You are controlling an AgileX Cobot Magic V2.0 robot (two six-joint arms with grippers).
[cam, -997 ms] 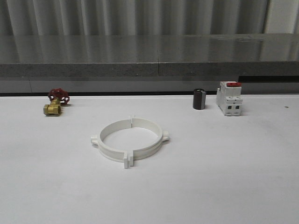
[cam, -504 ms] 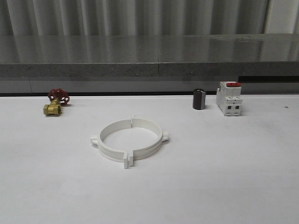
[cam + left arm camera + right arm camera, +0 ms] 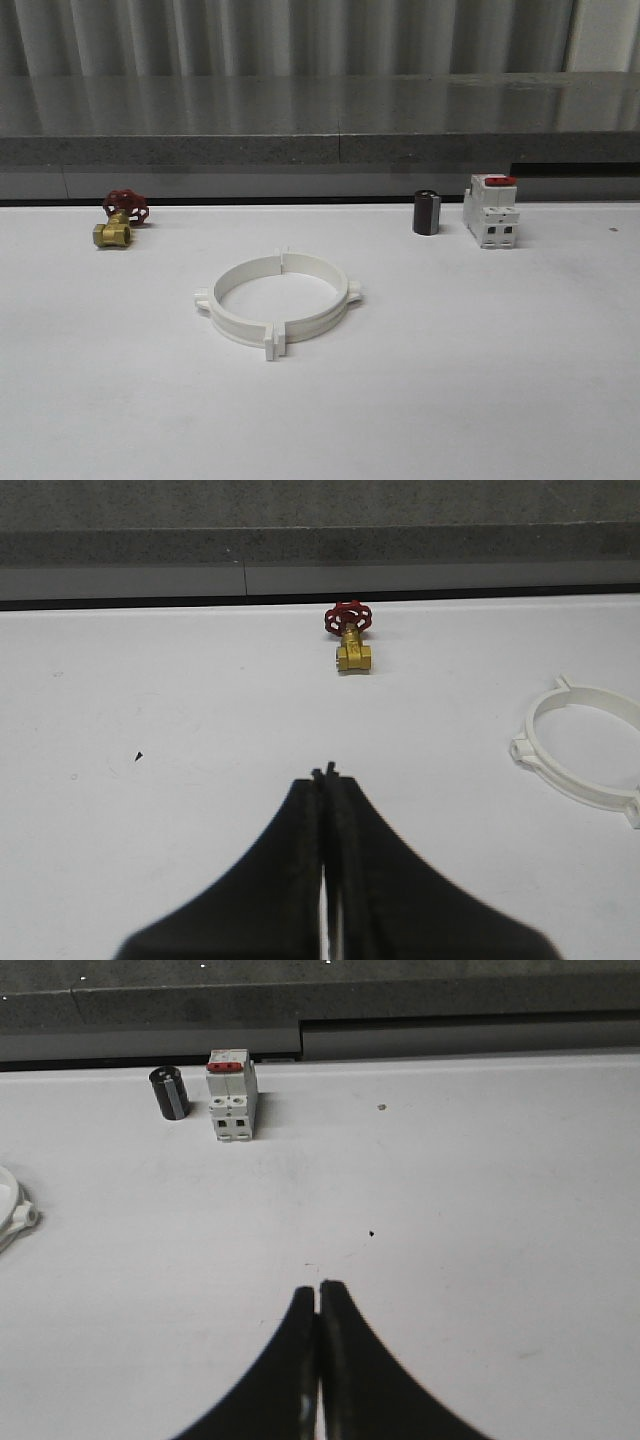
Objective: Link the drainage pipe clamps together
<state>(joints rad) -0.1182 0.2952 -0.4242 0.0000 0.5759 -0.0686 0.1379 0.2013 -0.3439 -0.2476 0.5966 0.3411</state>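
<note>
A white desk (image 3: 480, 380) runs back to a grey stone ledge (image 3: 320, 120) with a ribbed wall behind it; the far edge of the desk meets a dark gap under that ledge. Most of the surface is bare, with wide open stretches in front of the objects and to both sides.

The drainage pipe clamps (image 3: 278, 300) lie flat near the middle of the desk, the two white half-rings meeting to form one wide ring whose opening faces straight up. The joining tabs sit at the near and far points of the ring, so the seam runs front to back; small side tabs stick out to the left and right.

The left pincer (image 3: 326, 772) has its fingers pressed together with nothing between them, above bare desk. The ring lies ahead of it and off to its right, well apart. A brass valve with a red handwheel (image 3: 351, 640) stands farther ahead near the back edge.

The right pincer (image 3: 318, 1286) is likewise closed on nothing, over open desk. One tab of the ring (image 3: 14, 1210) lies ahead and far to its left. A white breaker with a red top (image 3: 231, 1096) and a dark cylinder (image 3: 169, 1092) just beside it stand ahead-left of it near the back edge.
</note>
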